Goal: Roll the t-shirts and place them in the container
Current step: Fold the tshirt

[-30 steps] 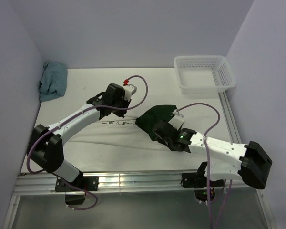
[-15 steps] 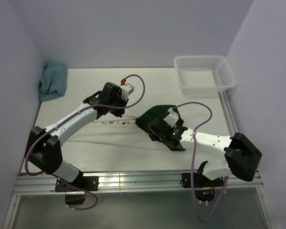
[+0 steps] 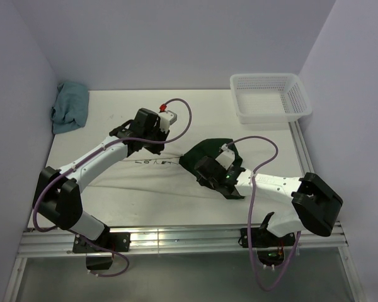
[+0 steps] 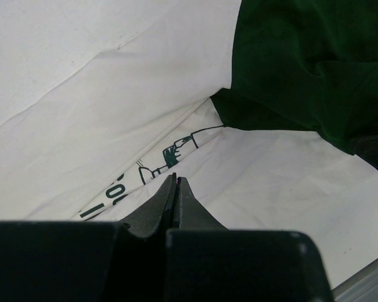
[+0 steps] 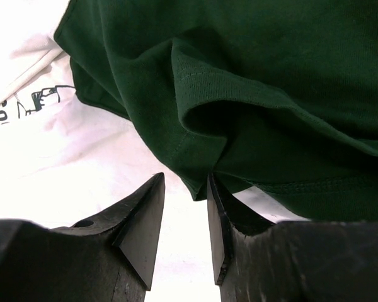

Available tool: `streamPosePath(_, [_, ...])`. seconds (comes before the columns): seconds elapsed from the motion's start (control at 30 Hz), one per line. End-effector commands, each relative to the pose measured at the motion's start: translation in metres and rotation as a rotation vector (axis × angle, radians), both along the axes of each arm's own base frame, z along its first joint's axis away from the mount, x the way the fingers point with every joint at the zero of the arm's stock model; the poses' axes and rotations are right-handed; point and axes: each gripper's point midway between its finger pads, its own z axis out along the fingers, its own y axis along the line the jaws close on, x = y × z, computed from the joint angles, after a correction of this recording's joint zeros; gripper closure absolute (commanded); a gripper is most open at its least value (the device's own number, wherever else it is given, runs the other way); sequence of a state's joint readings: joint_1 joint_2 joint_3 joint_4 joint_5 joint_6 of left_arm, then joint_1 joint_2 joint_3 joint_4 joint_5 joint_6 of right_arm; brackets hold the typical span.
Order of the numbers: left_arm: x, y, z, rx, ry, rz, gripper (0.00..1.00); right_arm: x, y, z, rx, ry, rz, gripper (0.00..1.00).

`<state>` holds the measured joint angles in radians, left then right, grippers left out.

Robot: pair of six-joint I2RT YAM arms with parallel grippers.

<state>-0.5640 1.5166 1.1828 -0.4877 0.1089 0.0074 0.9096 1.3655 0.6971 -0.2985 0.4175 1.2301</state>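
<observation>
Lying creased, the cream t-shirt (image 3: 157,185) has a folded green sleeve (image 5: 271,75).

White arms (image 3: 99,155), black joints (image 3: 317,204), purple cables (image 3: 265,140)

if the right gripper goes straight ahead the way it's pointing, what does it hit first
Most likely the folded hem of the dark green sleeve, which sits just ahead of the right gripper, in line with the gap between its parted jaws. Depth is unclear; it may be touching.

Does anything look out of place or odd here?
On the t-shirt, the dark green sleeve lies folded and bunched over the cream body, not flat. A teal cloth sits crumpled at far left. Nothing spilled or damaged.
</observation>
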Motion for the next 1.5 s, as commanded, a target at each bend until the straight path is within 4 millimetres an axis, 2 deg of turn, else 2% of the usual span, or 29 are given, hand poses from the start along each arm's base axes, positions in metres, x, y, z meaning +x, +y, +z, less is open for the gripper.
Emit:
streamPosePath(0.0, [0.003,-0.004,0.009,-0.025,-0.016,-0.019,1.00,0.005,0.002,0.009,0.028,-0.025,-0.027,0.60])
streamPosePath(0.67, [0.003,-0.005,0.002,-0.018,0.004,-0.023,1.00,-0.005,0.003,0.002,0.012,-0.001,-0.024,0.61])
streamPosePath(0.9, [0.003,-0.006,0.000,-0.018,0.007,-0.026,1.00,-0.012,-0.004,-0.002,0.005,0.005,-0.037,0.61])
streamPosePath(1.47, [0.003,-0.006,-0.002,-0.012,0.010,-0.030,1.00,-0.001,0.000,0.001,0.011,-0.037,-0.051,0.63])
